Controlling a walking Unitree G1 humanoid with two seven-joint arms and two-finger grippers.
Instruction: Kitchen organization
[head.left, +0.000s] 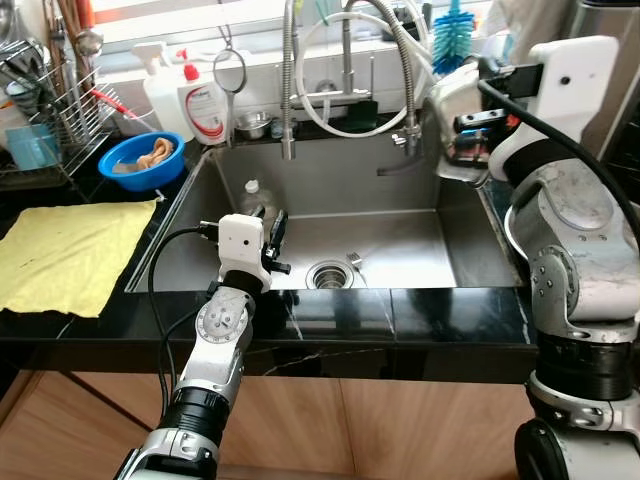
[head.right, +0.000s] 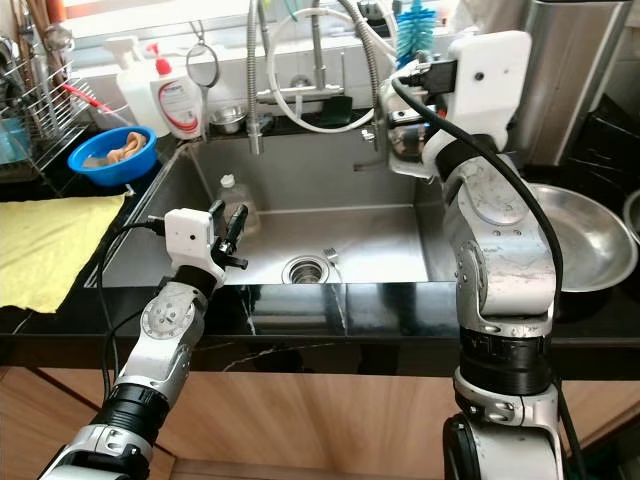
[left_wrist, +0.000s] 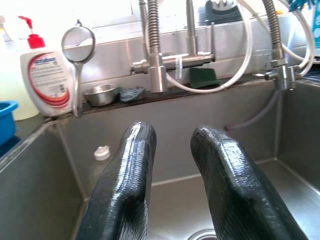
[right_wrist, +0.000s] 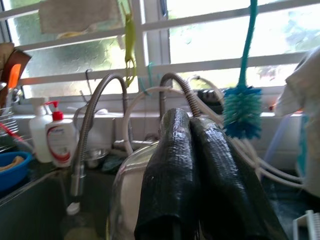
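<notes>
I see a glossy black stone counter with faint pale veins around a grey brushed steel sink. A pale yellow cloth lies on it, plain and unpatterned. A bright blue plastic bowl holds something tan. The white soap bottle has a red pump and a red-banded label. A turquoise bristle brush hangs by the window. My arms are silver with white wrist housings.

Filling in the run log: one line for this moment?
left gripper: open, over sink | right gripper: shut on glass lid, raised near faucet
</notes>
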